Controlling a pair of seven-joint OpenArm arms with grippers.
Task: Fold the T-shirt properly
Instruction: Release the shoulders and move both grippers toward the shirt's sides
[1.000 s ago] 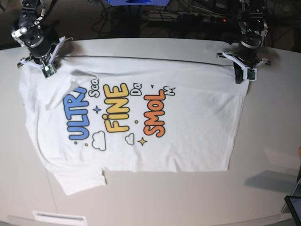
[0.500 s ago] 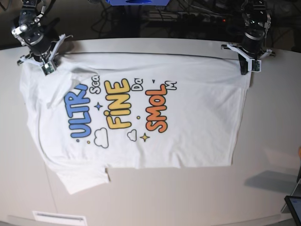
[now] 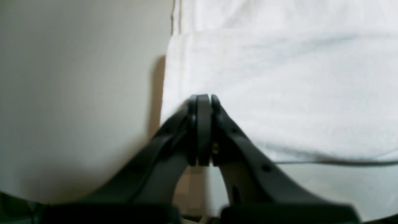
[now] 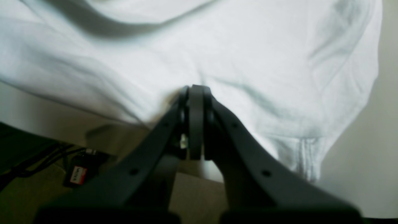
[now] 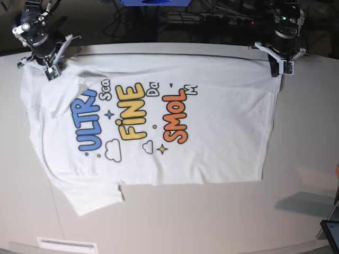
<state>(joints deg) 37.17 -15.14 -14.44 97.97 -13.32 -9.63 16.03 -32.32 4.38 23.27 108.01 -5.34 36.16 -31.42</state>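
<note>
The white T-shirt (image 5: pixel 212 121) lies with its front part on the table and its far side held up by both grippers, its colourful print facing up, one sleeve at the front left. My left gripper (image 5: pixel 279 67) is at the far right, shut on the shirt's hem corner. The left wrist view shows its jaws (image 3: pixel 203 99) closed on white cloth (image 3: pixel 279 77). My right gripper (image 5: pixel 51 71) is at the far left, shut on the shoulder end. The right wrist view shows its jaws (image 4: pixel 196 90) closed on the cloth (image 4: pixel 217 46). The neck tag is hidden.
The pale table (image 5: pixel 296 211) runs past the shirt on all sides. A dark device (image 5: pixel 332 233) sits at the front right corner, a white label (image 5: pixel 66 245) at the front left. Cables (image 5: pixel 212 21) lie beyond the far edge.
Both grippers have moved toward the table's far edge, still shut on the shirt. The whole shirt has slid back with them and its far edge is pulled straighter.
</note>
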